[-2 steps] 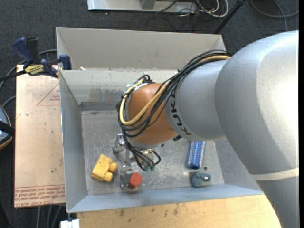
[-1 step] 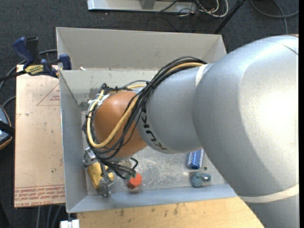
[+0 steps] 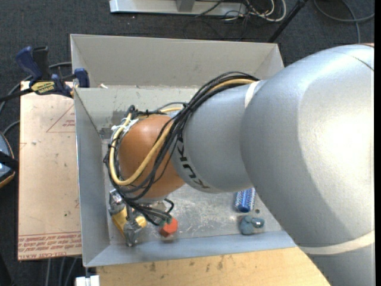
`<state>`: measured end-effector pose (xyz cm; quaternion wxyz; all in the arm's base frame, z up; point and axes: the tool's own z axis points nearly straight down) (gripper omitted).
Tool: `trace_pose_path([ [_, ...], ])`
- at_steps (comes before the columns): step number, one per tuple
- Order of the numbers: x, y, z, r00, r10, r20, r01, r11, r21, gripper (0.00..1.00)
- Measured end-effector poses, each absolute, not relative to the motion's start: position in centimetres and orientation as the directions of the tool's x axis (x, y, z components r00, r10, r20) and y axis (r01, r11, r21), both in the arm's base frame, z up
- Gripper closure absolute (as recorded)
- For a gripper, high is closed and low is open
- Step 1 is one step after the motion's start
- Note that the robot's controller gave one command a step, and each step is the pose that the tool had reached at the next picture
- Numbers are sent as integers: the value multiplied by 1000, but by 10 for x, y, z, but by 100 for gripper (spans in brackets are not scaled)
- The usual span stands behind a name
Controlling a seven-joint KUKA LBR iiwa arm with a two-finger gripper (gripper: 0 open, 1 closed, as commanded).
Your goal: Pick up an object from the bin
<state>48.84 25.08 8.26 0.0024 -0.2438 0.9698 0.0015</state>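
Looking down from the camera view, finds the gripper [image 3: 131, 231] set low in the near-left corner of the bin [image 3: 89, 177], grip unreadable as clenched or released, just beside a small orange-red piece [image 3: 168, 228], probably the intended pick, with a blue ribbed roll [image 3: 244, 200] well apart

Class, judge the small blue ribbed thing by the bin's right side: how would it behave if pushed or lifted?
The blue ribbed thing looks rounded, so it may roll when pushed. It is small, so probably light. Its ribs might aid grip.
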Motion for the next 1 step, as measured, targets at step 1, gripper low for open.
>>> trace_pose_path([
  [1,485,250,208,-859,-512,-9,-512,859,0,100],
])
